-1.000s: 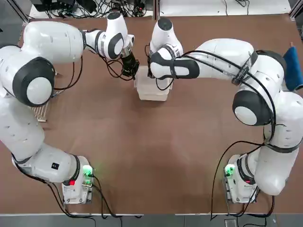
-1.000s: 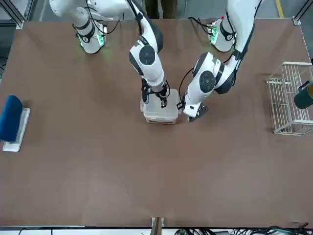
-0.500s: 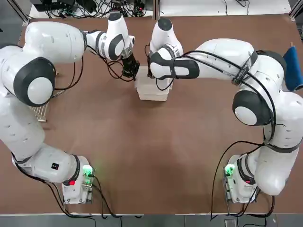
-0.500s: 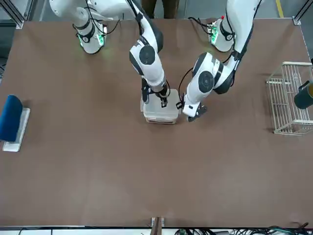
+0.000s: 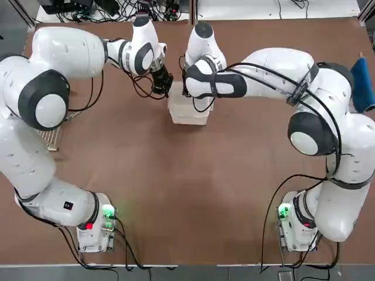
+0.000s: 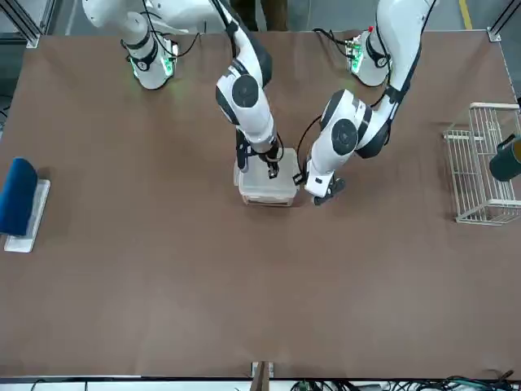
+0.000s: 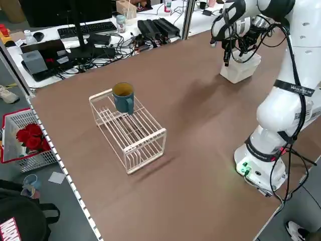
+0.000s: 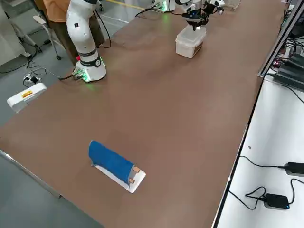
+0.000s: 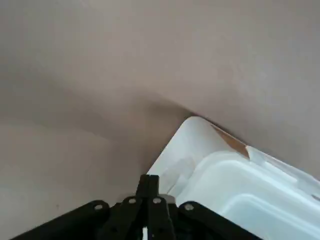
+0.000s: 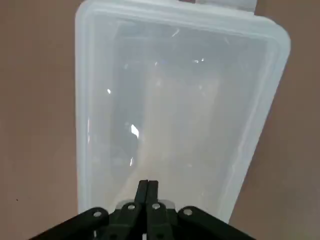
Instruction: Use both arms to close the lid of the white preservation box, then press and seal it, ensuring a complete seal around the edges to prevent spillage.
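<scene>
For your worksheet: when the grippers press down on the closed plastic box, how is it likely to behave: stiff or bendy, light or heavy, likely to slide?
The box looks thin and see-through, so its lid probably flexes a little under the right gripper. Nothing shows inside, so it is likely light. Sitting on the smooth table, it might slide if the left gripper pushes it sideways.
</scene>
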Controlling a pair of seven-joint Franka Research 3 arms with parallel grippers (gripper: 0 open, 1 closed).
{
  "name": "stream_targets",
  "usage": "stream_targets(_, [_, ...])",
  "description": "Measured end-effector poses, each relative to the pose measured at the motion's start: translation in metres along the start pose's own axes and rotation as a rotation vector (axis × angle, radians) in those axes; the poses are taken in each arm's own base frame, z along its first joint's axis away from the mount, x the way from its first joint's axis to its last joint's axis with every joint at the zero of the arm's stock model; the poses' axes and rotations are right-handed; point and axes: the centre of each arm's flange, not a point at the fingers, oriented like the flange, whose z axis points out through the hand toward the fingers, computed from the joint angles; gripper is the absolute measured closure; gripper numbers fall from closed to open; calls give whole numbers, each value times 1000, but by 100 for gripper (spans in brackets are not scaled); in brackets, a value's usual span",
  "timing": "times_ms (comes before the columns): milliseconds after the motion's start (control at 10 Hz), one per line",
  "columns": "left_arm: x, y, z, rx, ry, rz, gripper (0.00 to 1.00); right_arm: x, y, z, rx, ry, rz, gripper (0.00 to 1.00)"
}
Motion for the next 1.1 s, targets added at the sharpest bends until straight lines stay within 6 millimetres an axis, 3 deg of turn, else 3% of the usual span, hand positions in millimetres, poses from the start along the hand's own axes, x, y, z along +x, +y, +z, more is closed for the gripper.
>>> stream_targets(1100, [1,2,4,-11,4,-8,99,0,0,0,0,0,-1,99])
